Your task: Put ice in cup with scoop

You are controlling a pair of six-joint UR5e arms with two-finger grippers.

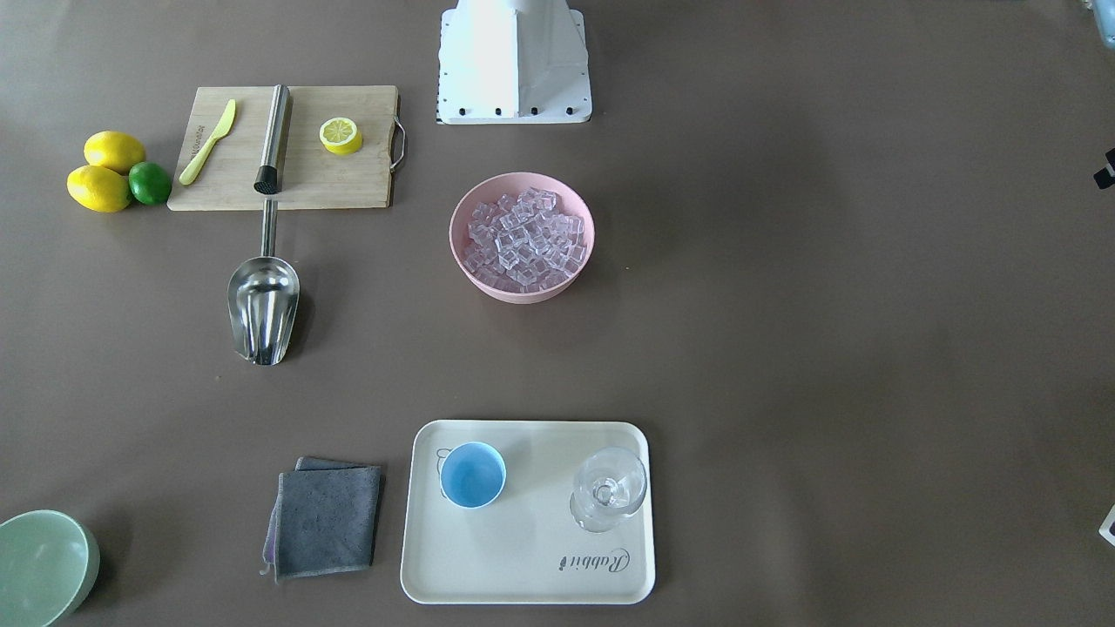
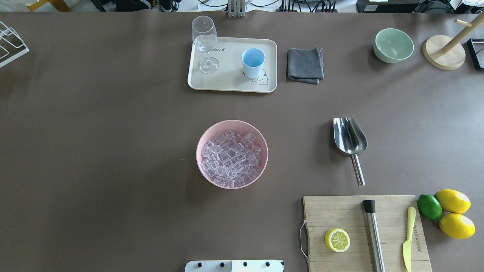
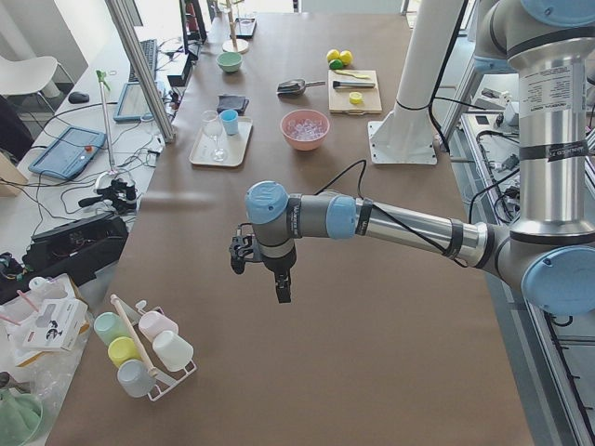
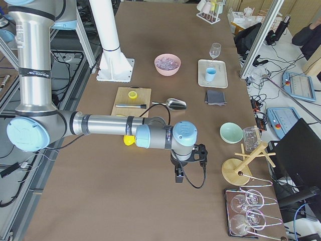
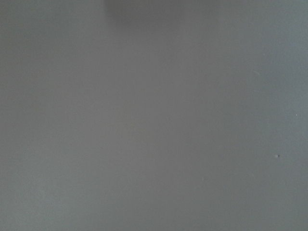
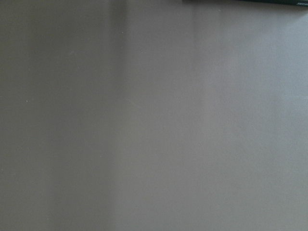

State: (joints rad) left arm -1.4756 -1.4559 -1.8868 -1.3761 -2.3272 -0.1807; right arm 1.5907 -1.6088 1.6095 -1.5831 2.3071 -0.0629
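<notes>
Quickly, front-facing view: it shows the white robot base [image 1: 514, 61], at the top, and slivers of an arm at the right edge. The scoop [image 1: 263, 309] lies on the brown table [image 1: 784, 348]. Its long axis runs robot side to operator side, handle toward the cutting board [image 1: 348, 187], trough mouth toward the operators. The ice [image 1: 523, 239] is heaped in the pink bowl [image 1: 460, 228] mid-table. The cup [image 1: 472, 475] stands upright on the cream tray [image 1: 523, 566] beside a stemmed glass [image 1: 608, 496], well apart from scoop and bowl.

Overhead: same layout. It adds the cup's light blue outer wall and the glass's stem. The scoop is slightly tilted, handle end just short of the board. The board is cut off at the bottom edge.

Exterior left: the only view with the left gripper [image 3: 279, 286]. It hangs pointing down over bare table, well apart from everything. Cannot tell how wide its jaws are. The task things are tiny and far.

Exterior right: the right gripper [image 4: 179, 175] also points down over bare table, opening not readable. The forearm half hides a lemon [image 4: 129, 141].

Both wrist views: bare table surface, plus a dark object's edge at the top right of the right one.
</notes>
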